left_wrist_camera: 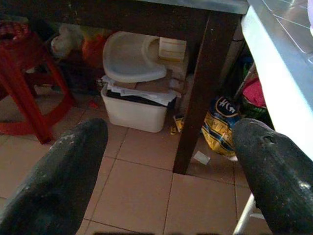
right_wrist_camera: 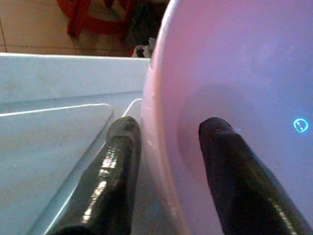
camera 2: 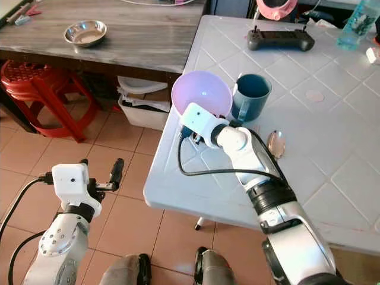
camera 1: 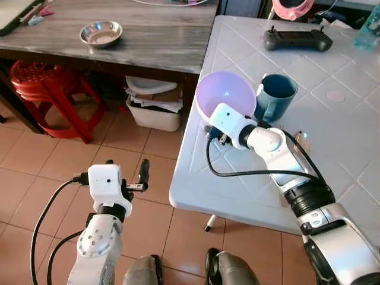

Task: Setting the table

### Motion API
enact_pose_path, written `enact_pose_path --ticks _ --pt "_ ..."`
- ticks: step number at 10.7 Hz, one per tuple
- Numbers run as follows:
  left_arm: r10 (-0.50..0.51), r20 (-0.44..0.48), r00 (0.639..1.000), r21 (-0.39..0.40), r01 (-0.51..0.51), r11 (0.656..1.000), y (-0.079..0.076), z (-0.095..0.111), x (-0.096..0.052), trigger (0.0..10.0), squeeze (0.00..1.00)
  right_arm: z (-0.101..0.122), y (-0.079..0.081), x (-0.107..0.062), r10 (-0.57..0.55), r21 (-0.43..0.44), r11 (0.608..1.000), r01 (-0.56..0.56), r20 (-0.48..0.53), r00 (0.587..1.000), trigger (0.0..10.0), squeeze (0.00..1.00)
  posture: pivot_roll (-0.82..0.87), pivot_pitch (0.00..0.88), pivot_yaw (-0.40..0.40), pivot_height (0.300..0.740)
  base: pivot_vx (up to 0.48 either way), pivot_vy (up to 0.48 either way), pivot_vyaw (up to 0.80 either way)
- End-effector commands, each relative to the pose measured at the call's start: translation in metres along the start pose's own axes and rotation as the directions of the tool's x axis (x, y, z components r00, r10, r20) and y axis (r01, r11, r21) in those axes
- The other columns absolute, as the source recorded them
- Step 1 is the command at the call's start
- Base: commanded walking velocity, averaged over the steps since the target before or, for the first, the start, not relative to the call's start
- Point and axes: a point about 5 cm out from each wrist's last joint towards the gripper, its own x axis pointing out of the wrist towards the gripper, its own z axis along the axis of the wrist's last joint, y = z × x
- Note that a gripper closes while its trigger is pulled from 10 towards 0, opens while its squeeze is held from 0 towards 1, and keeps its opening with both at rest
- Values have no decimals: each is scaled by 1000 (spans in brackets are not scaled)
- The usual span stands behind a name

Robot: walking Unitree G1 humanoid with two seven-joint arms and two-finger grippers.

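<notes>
**Bowl's rim between open fingers at the table edge**

At the white table's (camera 1: 249, 196) near-left edge my right gripper (right_wrist_camera: 168, 161) straddles the pink bowl's (camera 1: 225, 95) rim, one finger inside, one outside. Mouth tilts toward 7 o'clock; round, no long axis. Blue mug (camera 1: 275, 95) touches it at 3 o'clock. Left gripper (left_wrist_camera: 171, 161) idles, fingers apart.

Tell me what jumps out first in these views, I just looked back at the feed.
The right pincer is open around the rim of the pink bowl, one finger inside and one outside, near the white table's left edge. A teal mug stands right beside the bowl, with a spoon lying nearer the robot. The left pincer hangs open over the tiled floor, idle.
</notes>
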Motion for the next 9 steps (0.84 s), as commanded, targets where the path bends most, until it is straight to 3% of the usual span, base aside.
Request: enact_pose_path --ticks 1,5,9 --pt "-1 -6 1000 0 1 1000 1 1 -2 10000 0 0 -3 0 18 -21 1000 -18 -20 1000 0 0 64 207 18 740 0 0 0" --pt "-12 -15 1000 -16 12 1000 -1 -1 -2 10000 0 3 -3 -3 19 -38 999 -19 2 1000 0 0 63 200 18 740 0 0 0" --pt "22 -28 999 -6 -22 1000 2 -4 0 10000 0 -5 -4 -10 -87 -27 996 89 63 994 0 0 59 178 12 740 0 0 0"
